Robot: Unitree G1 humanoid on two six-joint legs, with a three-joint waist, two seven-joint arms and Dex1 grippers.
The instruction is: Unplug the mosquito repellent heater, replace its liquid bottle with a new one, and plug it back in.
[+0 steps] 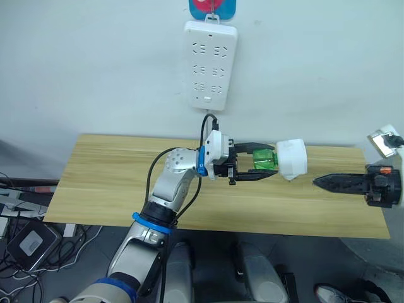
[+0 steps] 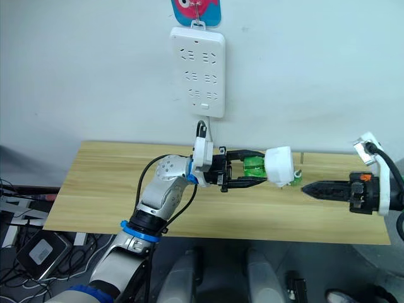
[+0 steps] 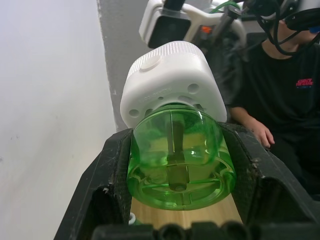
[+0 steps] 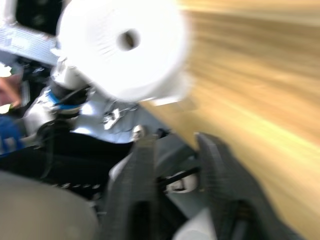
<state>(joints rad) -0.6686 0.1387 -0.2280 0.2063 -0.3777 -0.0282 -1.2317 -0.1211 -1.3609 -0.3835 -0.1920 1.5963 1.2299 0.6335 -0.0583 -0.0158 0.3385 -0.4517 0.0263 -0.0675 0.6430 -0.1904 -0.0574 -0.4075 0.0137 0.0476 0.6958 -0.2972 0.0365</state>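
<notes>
One mosquito repellent heater (image 1: pixel 291 158) is seen held in the air above the wooden table (image 1: pixel 107 183), its one green liquid bottle (image 1: pixel 265 160) clamped between the two fingers of the left gripper (image 1: pixel 255 161). The right gripper (image 1: pixel 323 182) is held just beside it, apart from it, fingers seemingly nearly together. One power strip (image 1: pixel 210 64) hangs on the wall.
</notes>
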